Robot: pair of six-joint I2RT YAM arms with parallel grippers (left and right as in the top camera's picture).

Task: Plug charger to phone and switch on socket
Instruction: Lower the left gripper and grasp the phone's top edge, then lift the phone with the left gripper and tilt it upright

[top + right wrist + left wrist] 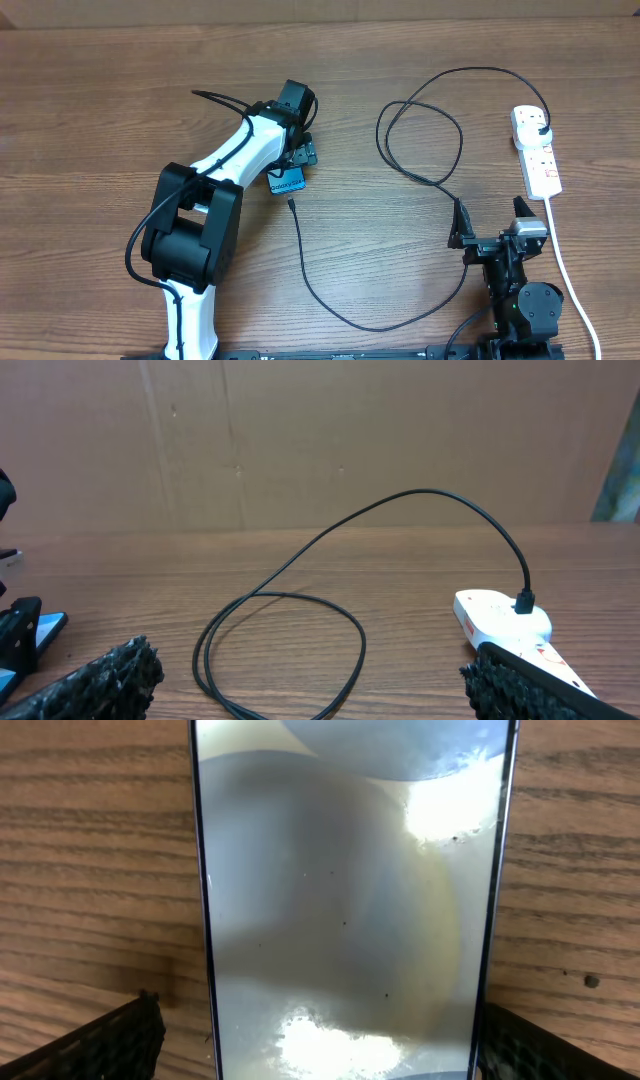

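The phone [287, 180] lies on the desk [90, 90] directly under the left hand [298, 150]. In the left wrist view its screen [340, 900] runs lengthwise up the frame, between the two fingers [100, 1045]. That hand is spread wide, straddling the phone's long edges and gripping nothing. The charger's [330, 305] connector tip [290, 203] rests just off the phone's near end, roughly in line with its long axis and apparently not seated. The left hand is by far the nearer to it, and I judge the next move to be a short reach back toward the robot. The right hand [492, 225], also wide open and empty, sits well apart from the phone but near the socket [537, 160], which stretches away from it with the plug [541, 128] already in.
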